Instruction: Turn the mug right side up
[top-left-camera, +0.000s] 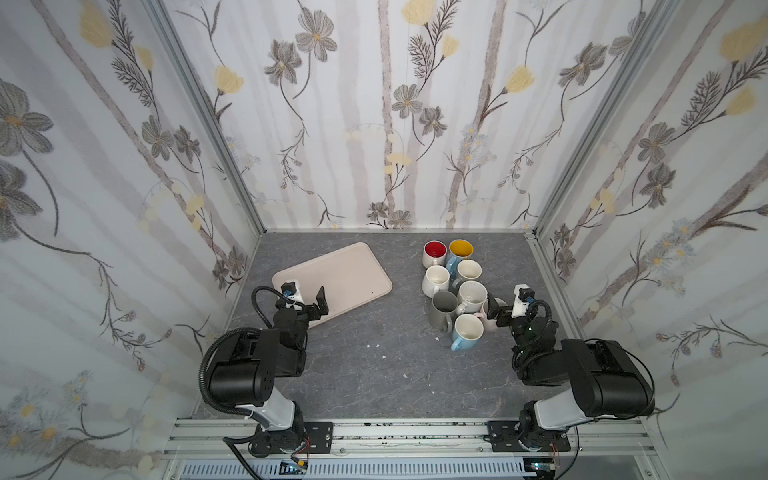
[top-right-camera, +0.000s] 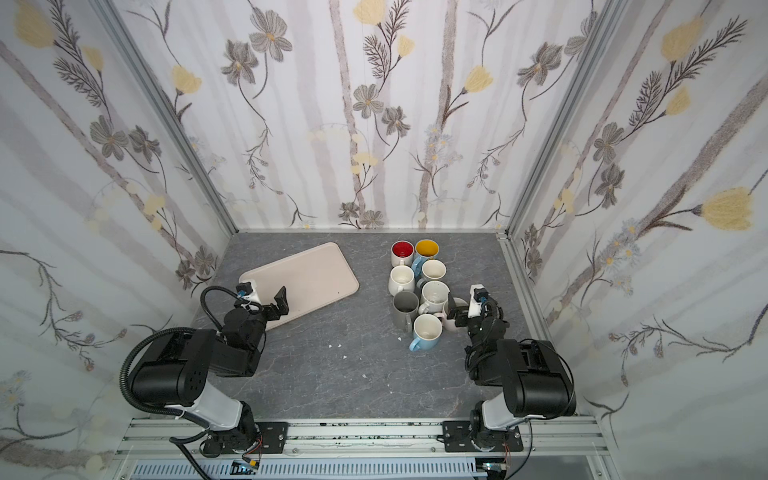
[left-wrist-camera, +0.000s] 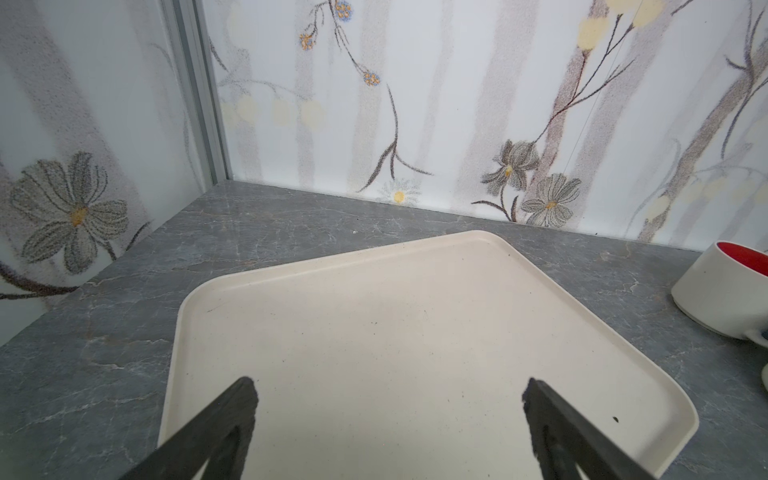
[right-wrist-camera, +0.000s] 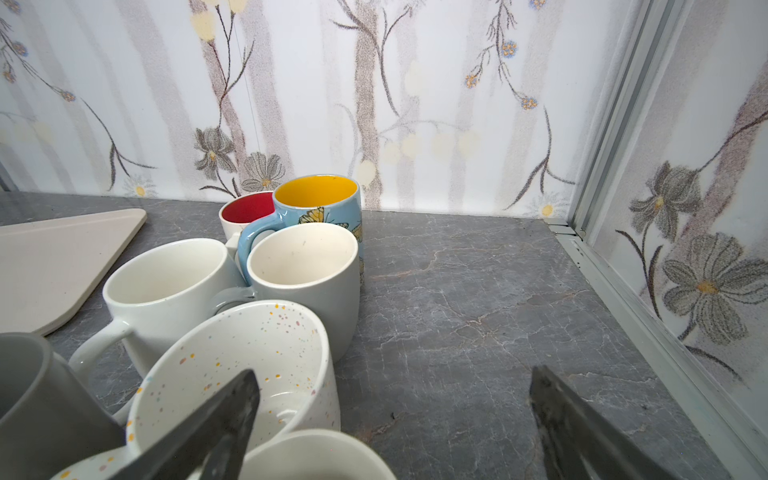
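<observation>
Several mugs stand bunched on the right of the grey table, every opening I can see facing up: red-lined (top-left-camera: 435, 252), yellow-lined (top-left-camera: 461, 250), speckled (top-left-camera: 471, 296), grey (top-left-camera: 444, 307), light blue (top-left-camera: 467, 330). A pale pink mug (top-left-camera: 491, 323) is partly hidden under my right gripper (top-left-camera: 500, 307). It is upside down. The right gripper (right-wrist-camera: 394, 374) is open and empty; one finger hangs over the speckled mug (right-wrist-camera: 232, 357), with the pale mug's base (right-wrist-camera: 316, 455) just below. My left gripper (top-left-camera: 313, 301) (left-wrist-camera: 390, 384) is open and empty over the cream tray (top-left-camera: 353, 270).
The cream tray (left-wrist-camera: 415, 316) lies bare at the back left, set at an angle. The right wall's metal rail (right-wrist-camera: 623, 299) runs close beside the right gripper. Small white chips (top-left-camera: 376, 345) lie on the table's middle. Patterned walls close three sides.
</observation>
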